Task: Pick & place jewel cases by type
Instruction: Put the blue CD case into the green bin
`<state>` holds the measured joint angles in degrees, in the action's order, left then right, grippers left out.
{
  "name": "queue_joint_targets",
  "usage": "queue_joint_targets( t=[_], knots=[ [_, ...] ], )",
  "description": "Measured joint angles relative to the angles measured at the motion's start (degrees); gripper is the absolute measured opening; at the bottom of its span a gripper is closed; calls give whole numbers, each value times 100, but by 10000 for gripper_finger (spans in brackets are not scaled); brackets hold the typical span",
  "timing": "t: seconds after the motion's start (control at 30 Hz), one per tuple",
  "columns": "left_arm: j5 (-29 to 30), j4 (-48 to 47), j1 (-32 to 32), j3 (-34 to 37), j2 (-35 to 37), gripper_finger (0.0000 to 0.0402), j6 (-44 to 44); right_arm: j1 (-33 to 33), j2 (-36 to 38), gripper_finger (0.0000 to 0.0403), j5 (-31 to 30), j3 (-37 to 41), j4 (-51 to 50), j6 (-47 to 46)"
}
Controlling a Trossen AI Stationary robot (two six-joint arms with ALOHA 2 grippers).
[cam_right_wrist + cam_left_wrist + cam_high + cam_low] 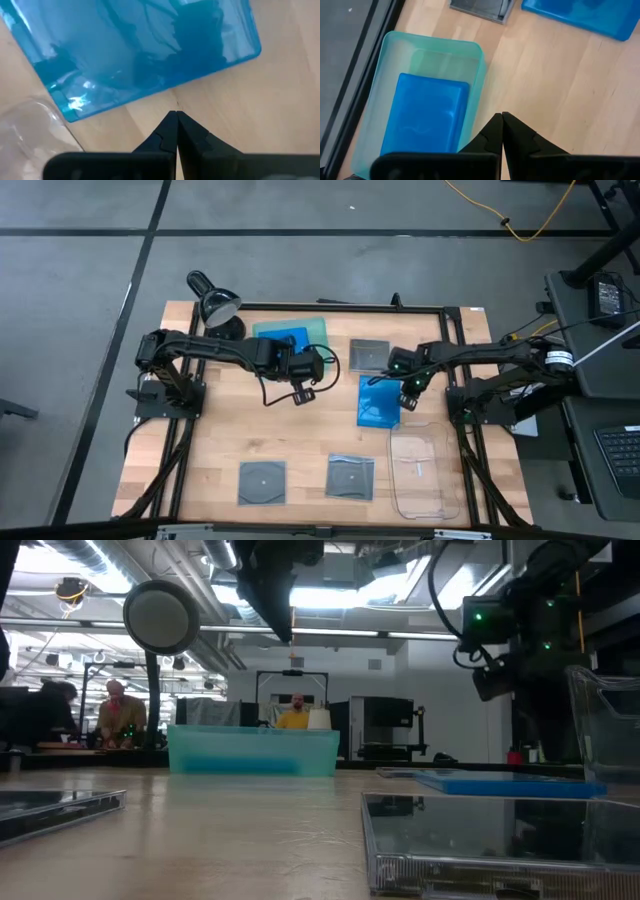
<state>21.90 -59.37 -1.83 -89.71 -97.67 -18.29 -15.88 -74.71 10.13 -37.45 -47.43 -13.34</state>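
The right end effector (409, 390) hangs just over the bench (220, 430), its two fingers pressed together and holding nothing, the tips beside the right edge of a blue case (378, 401) that lies flat between the two arms. The left end effector (305, 376) is likewise closed and empty, poised beside the green tray (318, 328), where another blue case (425, 115) already lies.

Three grey square cases wait: one (369, 354) near the far side, two (262, 481) (351, 476) along the near edge, with the clear tray (420, 470) empty at the right.

These cases look light, thin and rigid, with glossy faces likely to slip and plastic that could crack if squeezed hard. Lying flat, each offers little to pinch; I would judge the best hold is across a short edge, fingers opened first and one tip worked under the rim.

Both arms reach inward from their bases, wrists angled down toward the bench
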Motion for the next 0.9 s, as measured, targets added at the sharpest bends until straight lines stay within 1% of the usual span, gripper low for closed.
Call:
queue_joint_targets(
  t=[0.13,0.33,0.57,0.73,0.83,0.9],
  knots=[
    [1,40,-1,0,0,2,-39,0,-42,10,-15,228,350,9],
    [3,95,-1,0,0,2,-199,0,-317,10,-8,262,683,22],
    [5,96,-1,0,0,1,-305,-9,-849,10,448,224,1185,47],
    [7,98,-1,-2,0,2,-371,-7,-1216,10,538,-151,1016,395],
    [16,96,-1,-2,0,1,-411,3,-1411,10,566,-508,1412,630],
    [35,94,-1,0,0,3,-451,9,-1522,10,634,-712,1352,754]
  ],
)
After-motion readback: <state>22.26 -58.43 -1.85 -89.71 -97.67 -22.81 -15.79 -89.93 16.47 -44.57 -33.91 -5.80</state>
